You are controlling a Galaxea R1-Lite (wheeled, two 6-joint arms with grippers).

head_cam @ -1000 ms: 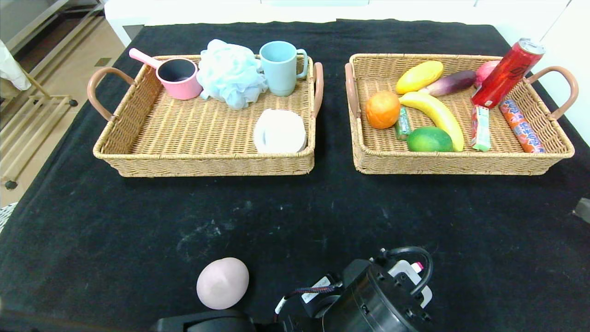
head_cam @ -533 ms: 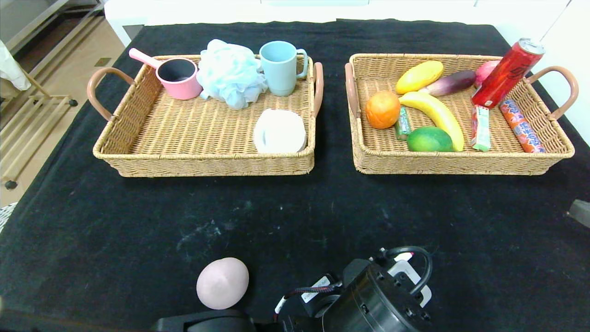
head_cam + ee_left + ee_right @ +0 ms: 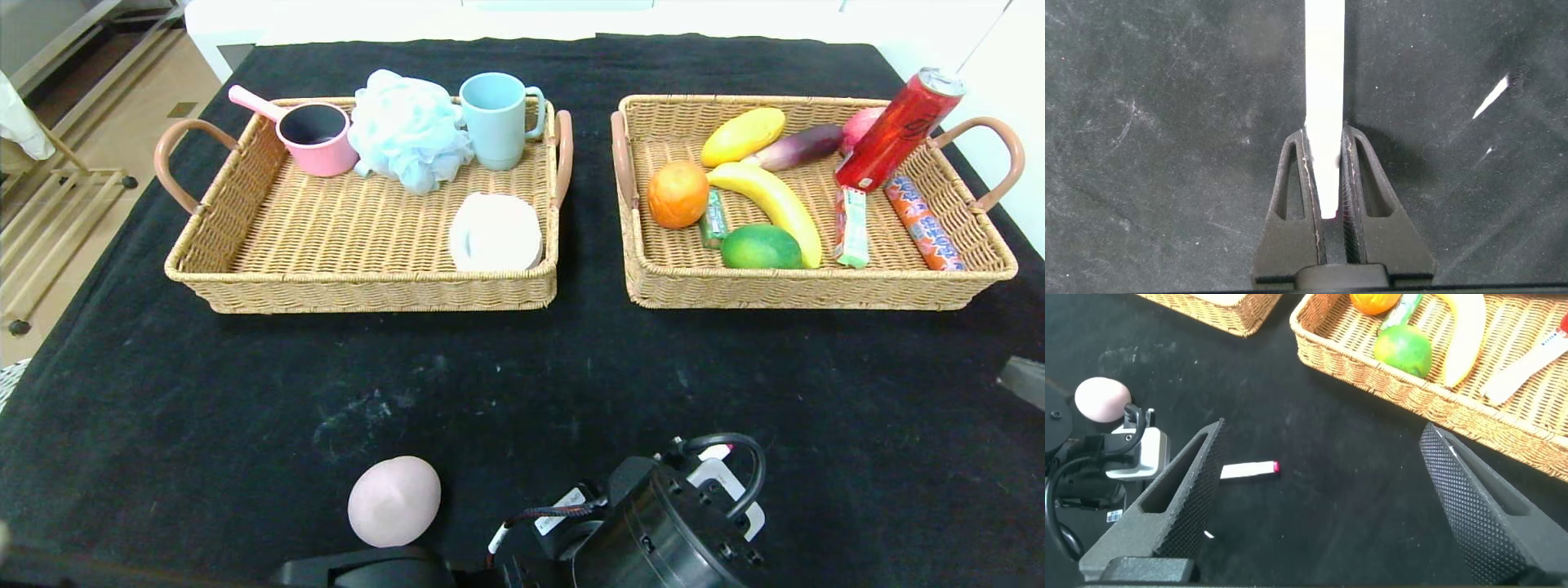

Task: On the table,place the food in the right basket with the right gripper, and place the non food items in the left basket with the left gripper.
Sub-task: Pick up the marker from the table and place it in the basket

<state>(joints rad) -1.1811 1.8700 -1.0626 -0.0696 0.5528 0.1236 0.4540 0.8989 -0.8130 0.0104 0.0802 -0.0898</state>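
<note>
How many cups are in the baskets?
2, both along the far side of the left basket: a pink cup with a handle at its far left and a light blue mug at its far right. The blue puff between them might hide something.

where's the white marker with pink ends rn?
The white marker with pink ends lies on the black-clothed table near the robot, right of the pale pink egg-shaped lump, clamped between the left gripper fingers.

A large table covered in scuffed black cloth (image 3: 506,384) is carrying 2 shallow tan wicker baskets (image 3: 245,269) (image 3: 816,290) sitting side by side. Nearer than the left-hand basket, a pale pink egg-shaped lump (image 3: 394,500) and a white marker with a pink end (image 3: 1249,469) are lying on the cloth.
</note>
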